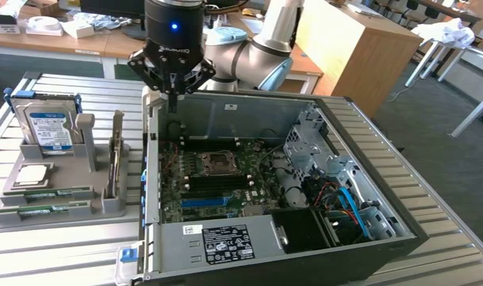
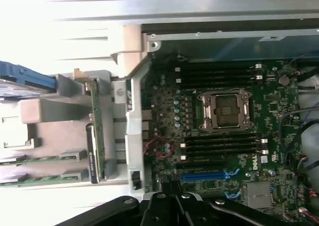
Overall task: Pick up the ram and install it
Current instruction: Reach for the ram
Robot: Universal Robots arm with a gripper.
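Located ram (image 1: 46,192) flat in grey holder (image 1: 106,205), outside computer case (image 1: 225,113) on exterior view's left, long axis pointing at case wall. Noted gripper (image 1: 172,107) over case's far holder-side corner, well apart, fingers closed, empty.

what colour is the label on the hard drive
Blue and white. The label on the hard drive shows best in the exterior view.
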